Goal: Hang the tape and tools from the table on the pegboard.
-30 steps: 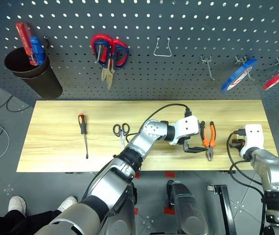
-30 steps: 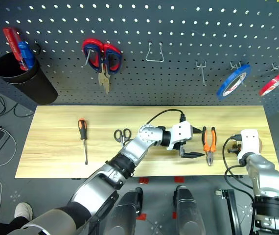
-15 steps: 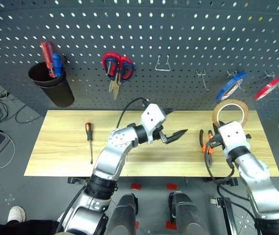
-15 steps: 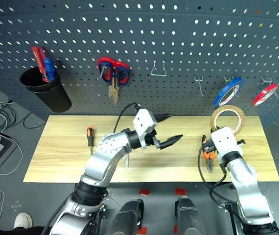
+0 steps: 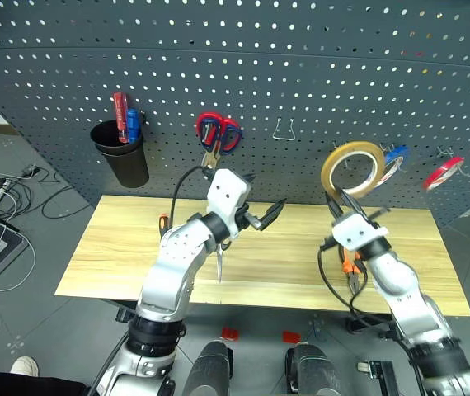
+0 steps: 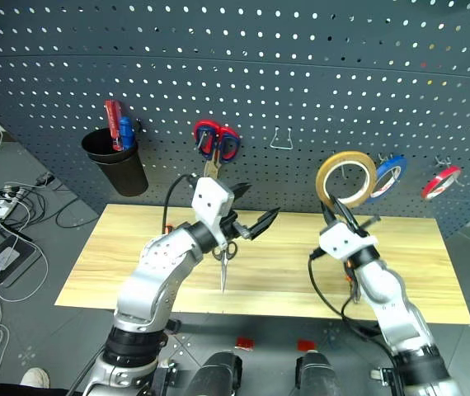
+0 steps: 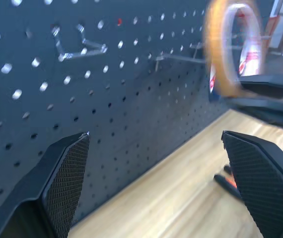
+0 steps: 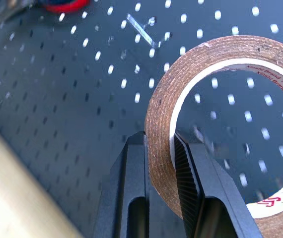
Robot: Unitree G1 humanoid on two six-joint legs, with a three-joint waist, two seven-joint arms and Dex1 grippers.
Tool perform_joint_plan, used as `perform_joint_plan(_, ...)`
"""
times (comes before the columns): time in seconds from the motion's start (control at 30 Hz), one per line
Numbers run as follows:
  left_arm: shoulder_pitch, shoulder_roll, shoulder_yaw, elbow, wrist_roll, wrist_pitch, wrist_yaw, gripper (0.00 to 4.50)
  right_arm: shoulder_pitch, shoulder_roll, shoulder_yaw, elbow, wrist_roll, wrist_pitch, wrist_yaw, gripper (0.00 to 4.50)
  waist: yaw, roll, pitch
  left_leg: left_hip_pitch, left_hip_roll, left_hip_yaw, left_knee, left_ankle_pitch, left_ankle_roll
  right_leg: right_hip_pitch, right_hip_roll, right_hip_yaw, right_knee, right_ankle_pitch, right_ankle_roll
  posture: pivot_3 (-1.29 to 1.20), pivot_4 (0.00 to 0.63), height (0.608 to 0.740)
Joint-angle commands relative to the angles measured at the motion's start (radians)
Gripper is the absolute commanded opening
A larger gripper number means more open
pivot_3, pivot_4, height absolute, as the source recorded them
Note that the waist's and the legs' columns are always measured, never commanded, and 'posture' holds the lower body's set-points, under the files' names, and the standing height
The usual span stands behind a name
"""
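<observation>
With the right gripper (image 8: 159, 148) clamped on the tape (image 5: 352, 167) near the pegboard (image 5: 301, 74) and the left gripper (image 5: 265, 216) spread empty, pliers (image 5: 351, 268), scissors (image 6: 223, 262) and screwdriver (image 5: 163, 223) lie unhung on the table (image 5: 119, 256).

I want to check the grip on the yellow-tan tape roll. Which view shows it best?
The right wrist view: the tape roll is large there, its rim pinched between the right gripper's fingers. Both eye views show it small, raised before the pegboard. The left wrist view shows it blurred.
</observation>
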Motion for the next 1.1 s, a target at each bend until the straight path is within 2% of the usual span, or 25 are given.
perform_joint_plan(0.03,-0.034,-0.011,-0.018,0.022,-0.012,-0.041,0.005,4.50,-0.047,0.006,-0.010,0.085,0.051,-0.029,0.039,0.43,0.001,0.000,0.000,0.000,0.000,0.000,0.000,0.000,0.000,0.000,0.000,0.000,0.000,0.000,0.000,0.14,0.121,0.740)
perform_joint_plan(0.3,-0.058,-0.006,-0.028,0.050,-0.017,-0.067,-0.006,4.50,-0.064,0.035,-0.038,0.126,0.125,0.054,0.102,0.43,-0.003,0.001,-0.001,0.000,0.001,0.001,0.000,0.000,0.000,-0.001,0.000,0.001,0.001,0.000,0.000,0.13,0.127,0.740)
perform_joint_plan(0.53,-0.063,-0.002,-0.032,0.059,-0.020,-0.070,-0.013,4.50,0.012,0.040,-0.045,0.039,0.136,0.123,0.130,2.72,-0.001,0.001,-0.003,0.000,0.000,0.001,0.000,0.000,0.000,-0.001,0.000,0.001,0.001,0.000,0.000,0.11,0.133,0.740)
perform_joint_plan(0.7,-0.031,0.017,-0.052,0.059,-0.018,-0.081,-0.040,4.50,0.108,0.029,-0.075,-0.105,0.167,0.243,0.167,4.33,-0.003,0.002,-0.006,0.000,0.001,0.001,0.000,0.000,0.000,-0.001,0.000,0.001,0.001,0.000,0.000,0.10,0.151,0.740)
perform_joint_plan(0.73,-0.025,0.022,-0.056,0.059,-0.017,-0.085,-0.047,4.50,0.122,0.029,-0.080,-0.131,0.170,0.271,0.171,4.47,-0.004,0.002,-0.007,0.000,0.001,0.001,0.000,0.000,0.000,-0.001,0.000,0.001,0.001,0.000,0.000,0.10,0.151,0.740)
perform_joint_plan(0.87,0.039,0.079,-0.090,0.093,-0.008,-0.127,-0.113,4.50,0.184,0.029,-0.100,-0.261,0.203,0.527,0.221,4.47,-0.007,0.003,-0.007,0.000,0.001,0.000,0.000,0.000,0.001,-0.001,0.001,0.001,0.002,0.000,0.000,0.08,0.196,0.740)
perform_joint_plan(1.0,0.104,0.176,-0.145,0.130,-0.004,-0.170,-0.229,4.50,0.155,0.117,-0.175,-0.355,0.312,0.977,0.199,4.47,-0.013,0.003,-0.003,0.001,0.001,-0.001,0.000,-0.002,0.003,-0.001,0.001,0.002,0.002,0.000,-0.001,0.05,0.250,0.740)
perform_joint_plan(1.1,0.109,0.240,-0.182,0.156,0.002,-0.200,-0.317,4.50,0.100,0.192,-0.247,-0.361,0.372,1.225,0.154,4.47,-0.017,0.006,0.013,0.001,0.001,-0.003,0.000,-0.004,0.007,0.000,0.001,0.001,0.002,-0.001,-0.001,0.04,0.297,0.740)
